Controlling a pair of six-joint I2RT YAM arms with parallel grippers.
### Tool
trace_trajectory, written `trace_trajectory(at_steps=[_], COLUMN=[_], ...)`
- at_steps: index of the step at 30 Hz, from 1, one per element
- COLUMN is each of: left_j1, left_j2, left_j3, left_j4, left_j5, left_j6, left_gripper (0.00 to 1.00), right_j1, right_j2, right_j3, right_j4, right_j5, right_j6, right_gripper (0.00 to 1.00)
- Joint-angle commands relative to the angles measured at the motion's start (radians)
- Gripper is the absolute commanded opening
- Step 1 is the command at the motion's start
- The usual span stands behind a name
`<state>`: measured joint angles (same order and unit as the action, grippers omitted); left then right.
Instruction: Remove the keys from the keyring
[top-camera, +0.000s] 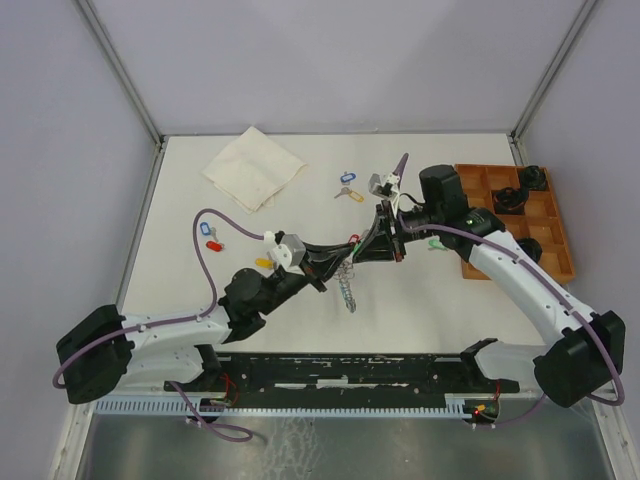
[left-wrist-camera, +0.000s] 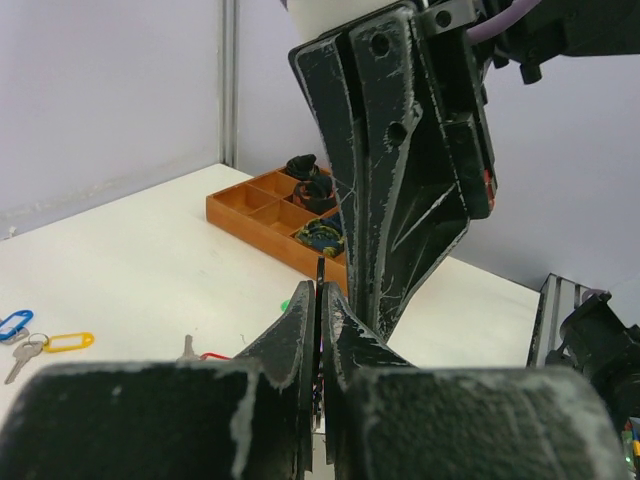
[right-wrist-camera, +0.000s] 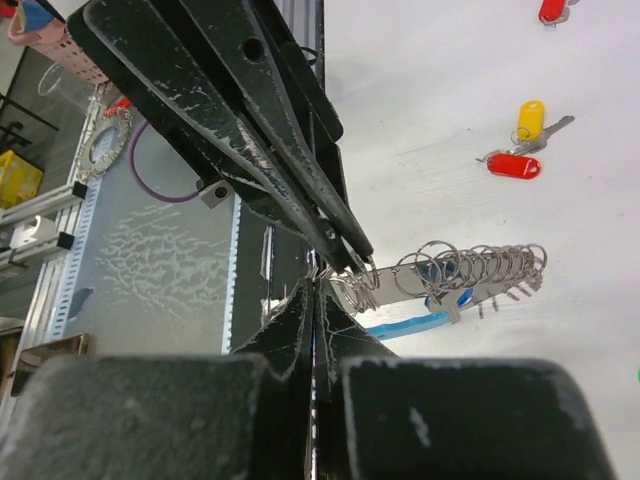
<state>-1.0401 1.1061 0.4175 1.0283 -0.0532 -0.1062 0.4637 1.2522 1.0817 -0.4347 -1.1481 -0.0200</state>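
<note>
The keyring (right-wrist-camera: 470, 285) hangs between both grippers above the table's middle: a silvery bar strung with several small split rings, a light-blue band (right-wrist-camera: 410, 325) below it. Small silver keys (right-wrist-camera: 452, 303) dangle from the rings. From above, the keyring (top-camera: 347, 287) is a short silvery strand. My left gripper (top-camera: 347, 258) is shut, a thin dark edge pinched between its jaws (left-wrist-camera: 320, 290). My right gripper (right-wrist-camera: 322, 283) is shut too, its tips meeting a small split ring (right-wrist-camera: 345, 272) at the keyring's near end, right against the left fingers (right-wrist-camera: 300, 180).
Loose tagged keys lie around: blue and yellow (top-camera: 347, 187), red and blue (top-camera: 211, 236), yellow (top-camera: 264, 262), green (top-camera: 436, 243). An orange compartment tray (top-camera: 552, 240) sits at the right, holding dark items. A folded cloth (top-camera: 253, 167) lies at the back left.
</note>
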Motion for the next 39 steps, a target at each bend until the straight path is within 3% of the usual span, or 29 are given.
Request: trace_trajectory(at_steps=[1,3,7,9,10,13,22,31,39], left_j1=[-0.001,-0.002,-0.002,-0.001,-0.001,-0.002,-0.002,-0.002,-0.002], left_j2=[0.005,0.004,-0.012,-0.022,-0.025,-0.033,-0.036,-0.032,-0.037], left_j3=[0.031,0.030,0.018,0.011,0.009,0.007,0.005,0.008,0.007], left_j4=[0.065,0.072,0.098,0.112,0.120,0.128,0.140,0.141,0.133], left_j5=[-0.028,-0.025,-0.010,0.005,0.012,0.020,0.011,-0.008,-0.020], left_j6=[-0.005,-0.007,0.007,0.018,0.021,0.024,0.028,0.024,0.021], left_gripper=[0.03,0.03,0.03,0.03,0.03,0.03,0.03,0.03,0.03], right_j1=[0.008,0.012,0.020,0.020,0.020,0.021,0.021,0.049,0.052], right_j2=[-0.038,-0.037,-0.031,-0.030,-0.027,-0.005,0.046,0.054,0.054], right_j3=[0.058,0.067,0.116,0.103,0.084,0.062,0.052,0.039,0.040], right_j4=[-0.093,-0.130,-0.362,-0.297,-0.239,-0.175,-0.128,-0.091,-0.085], right_j5=[0.000,-0.024,-0.023,0.024,0.048,0.087,0.090,0.022,0.012], right_j6=[-0.143,-0.196,-0.467,-0.397,-0.325,-0.224,-0.105,-0.070,-0.042], right_gripper=[0.01,0.01,0.03,0.26,0.32,0.42,0.42,0.35,0.34])
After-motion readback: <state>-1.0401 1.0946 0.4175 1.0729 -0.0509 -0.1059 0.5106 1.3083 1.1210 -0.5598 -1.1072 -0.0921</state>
